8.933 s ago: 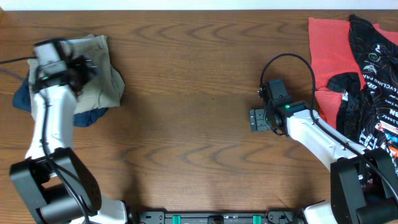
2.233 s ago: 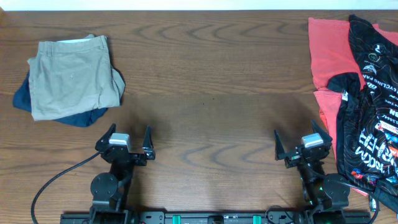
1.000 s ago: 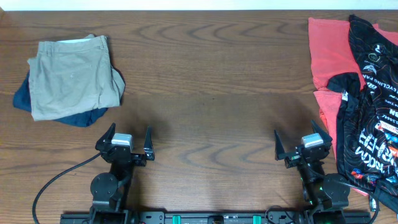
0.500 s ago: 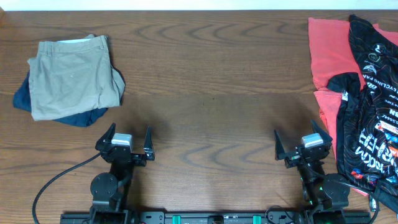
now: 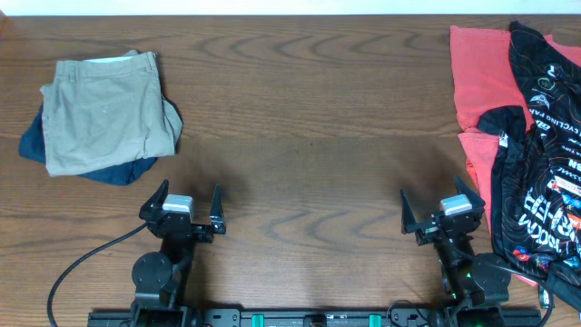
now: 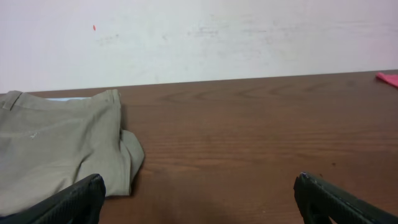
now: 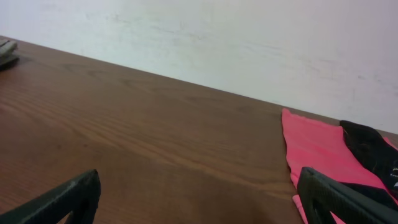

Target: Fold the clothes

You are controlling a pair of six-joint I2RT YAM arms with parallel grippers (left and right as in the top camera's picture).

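Folded khaki trousers point(image 5: 103, 113) lie at the far left on top of a folded navy garment point(image 5: 109, 170); the trousers also show in the left wrist view point(image 6: 56, 146). A red garment point(image 5: 479, 77) and a black printed jersey point(image 5: 540, 136) lie unfolded at the far right; the red one shows in the right wrist view point(image 7: 314, 149), the jersey beside it point(image 7: 373, 152). My left gripper point(image 5: 189, 202) is open and empty near the front edge, well short of the khaki pile. My right gripper point(image 5: 441, 205) is open and empty, just left of the jersey.
The brown wooden table point(image 5: 309, 127) spans the view. A pale wall point(image 6: 199, 37) stands behind its far edge. A black cable point(image 5: 86, 259) runs from the left gripper toward the front left.
Since 8.9 s ago both arms have pulled back to the front edge. Over the last second nothing has moved.
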